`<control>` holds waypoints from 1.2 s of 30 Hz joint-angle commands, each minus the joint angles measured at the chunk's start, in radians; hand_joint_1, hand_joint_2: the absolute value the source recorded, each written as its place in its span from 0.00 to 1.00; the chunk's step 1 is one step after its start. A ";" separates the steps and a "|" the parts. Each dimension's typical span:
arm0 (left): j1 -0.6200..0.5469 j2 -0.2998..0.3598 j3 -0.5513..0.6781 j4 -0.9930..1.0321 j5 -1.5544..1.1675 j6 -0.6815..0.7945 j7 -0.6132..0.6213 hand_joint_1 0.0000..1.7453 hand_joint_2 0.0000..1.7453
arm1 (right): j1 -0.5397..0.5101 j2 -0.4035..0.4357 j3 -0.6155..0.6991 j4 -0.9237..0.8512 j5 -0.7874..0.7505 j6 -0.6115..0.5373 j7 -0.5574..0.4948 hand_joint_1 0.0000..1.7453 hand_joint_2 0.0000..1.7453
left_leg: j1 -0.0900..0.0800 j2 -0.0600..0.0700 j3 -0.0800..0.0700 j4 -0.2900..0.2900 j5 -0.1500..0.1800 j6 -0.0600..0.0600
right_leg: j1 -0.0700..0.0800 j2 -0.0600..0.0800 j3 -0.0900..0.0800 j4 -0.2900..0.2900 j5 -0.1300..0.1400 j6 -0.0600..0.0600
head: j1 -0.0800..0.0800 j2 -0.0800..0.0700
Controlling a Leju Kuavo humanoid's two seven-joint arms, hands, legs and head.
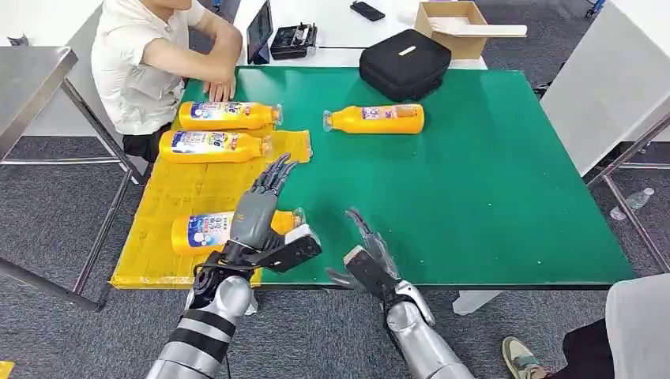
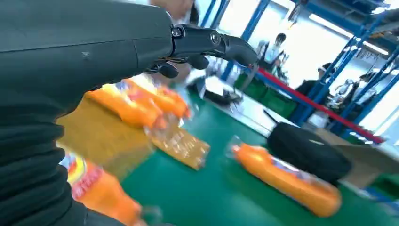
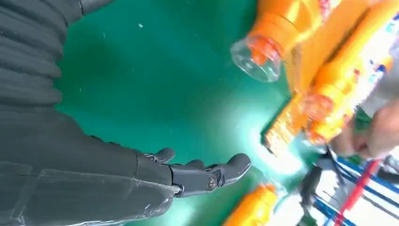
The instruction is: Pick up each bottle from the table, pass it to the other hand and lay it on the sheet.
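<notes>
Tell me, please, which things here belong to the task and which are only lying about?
Belong to the task:
bottle on the green mat
three bottles on the sheet
yellow sheet
left hand, right hand

Only lying about:
black bag
cardboard box
tablet
phone

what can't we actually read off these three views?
- Nearest bottle, head view: its middle is hidden behind the left hand, so contact cannot be judged.
- Bottle labels, left wrist view: motion blur, text unreadable.
- Far bottle, right wrist view: cut off by the frame edge and washed out by glare.
- Cardboard box, head view: contents too small to tell.
</notes>
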 commanded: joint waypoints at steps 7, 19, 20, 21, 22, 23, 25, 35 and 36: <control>0.189 -0.010 -0.094 -0.230 0.596 -0.011 0.075 0.00 1.00 | 0.006 -0.088 -0.169 -0.230 0.740 -0.243 0.442 0.00 1.00 | 0.000 0.000 0.003 -0.001 -0.001 -0.001 | 0.000 0.000 0.003 -0.001 -0.001 -0.001 | 0.000 0.000; 0.304 -0.010 -0.118 -0.328 0.674 -0.015 0.079 0.00 1.00 | 0.052 -0.120 -0.241 -0.262 0.786 -0.187 0.457 0.00 1.00 | 0.000 -0.001 0.003 -0.001 -0.002 -0.001 | 0.000 -0.001 0.004 -0.002 -0.002 -0.002 | -0.001 0.000; 0.323 -0.010 -0.111 -0.356 0.676 -0.032 0.084 0.00 1.00 | 0.057 -0.124 -0.247 -0.263 0.788 -0.182 0.458 0.00 1.00 | 0.000 0.000 0.003 -0.001 -0.002 -0.001 | 0.000 -0.001 0.003 -0.002 -0.001 -0.002 | -0.001 0.000; 0.354 -0.010 -0.097 -0.396 0.680 -0.068 0.102 0.00 1.00 | 0.066 -0.128 -0.258 -0.265 0.790 -0.173 0.459 0.00 1.00 | 0.000 0.001 0.004 -0.001 -0.003 -0.001 | 0.001 0.000 0.005 -0.002 -0.002 -0.002 | -0.002 0.000; 0.369 -0.010 -0.089 -0.413 0.673 -0.092 0.110 0.00 1.00 | 0.069 -0.131 -0.267 -0.260 0.791 -0.168 0.459 0.00 1.00 | 0.000 0.001 0.003 -0.001 -0.002 -0.001 | 0.001 0.000 0.004 -0.002 -0.002 -0.002 | -0.001 0.000; 0.379 -0.010 -0.082 -0.423 0.680 -0.107 0.115 0.00 1.00 | 0.068 -0.137 -0.271 -0.250 0.797 -0.162 0.460 0.00 1.00 | 0.000 0.001 0.002 -0.001 -0.002 0.000 | 0.001 0.000 0.003 -0.002 -0.001 -0.001 | -0.001 0.000; 0.390 -0.010 -0.076 -0.432 0.698 -0.120 0.118 0.00 1.00 | 0.063 -0.140 -0.287 -0.229 0.798 -0.148 0.467 0.00 1.00 | 0.000 0.001 0.004 -0.001 -0.003 -0.001 | 0.001 0.001 0.004 -0.002 -0.002 -0.002 | -0.001 0.000; 0.355 -0.010 -0.096 -0.369 0.729 -0.135 0.143 0.00 1.00 | -0.030 -0.158 -0.288 -0.131 0.866 -0.102 0.509 0.00 1.00 | 0.000 0.002 0.000 0.000 -0.001 -0.001 | 0.000 0.001 0.001 -0.001 0.000 -0.001 | -0.001 0.000; 0.353 -0.010 -0.095 -0.366 0.729 -0.135 0.143 0.00 1.00 | -0.034 -0.155 -0.287 -0.129 0.866 -0.100 0.510 0.00 1.00 | 0.000 0.003 0.002 0.000 -0.002 -0.001 | 0.001 0.002 0.003 -0.001 -0.001 -0.002 | -0.001 0.000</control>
